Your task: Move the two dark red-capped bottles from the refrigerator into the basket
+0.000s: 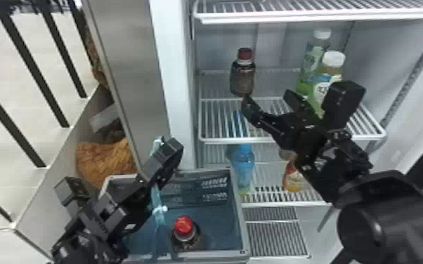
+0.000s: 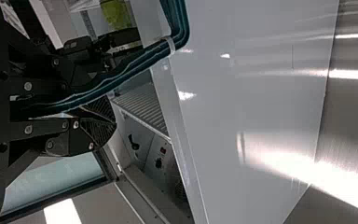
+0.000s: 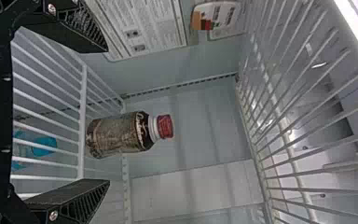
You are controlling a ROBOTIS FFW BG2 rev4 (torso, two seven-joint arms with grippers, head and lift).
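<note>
My right gripper [image 1: 270, 100] is open in front of the middle shelf, its fingertips just short of a dark red-capped bottle [image 1: 242, 75]. That bottle stands upright. In the right wrist view the bottle [image 3: 121, 133] lies beyond the open right gripper [image 3: 103, 115], roughly level with the gap. Another dark bottle with a red cap [image 1: 184, 230] is inside the basket [image 1: 244, 224]. Over the basket, my left gripper [image 1: 167, 163] is shut on its blue handle [image 1: 157, 202]. The left wrist view has the handle [image 2: 121, 72] running in at the left gripper [image 2: 106, 116].
Green white-capped bottles [image 1: 332, 70] stand on the same shelf, behind the right gripper. A blue bottle [image 1: 244, 168] and an orange-red one [image 1: 293, 179] are one shelf lower. Wire shelf edges [image 1: 291, 139] and the refrigerator's left wall [image 1: 177, 87] bound the space.
</note>
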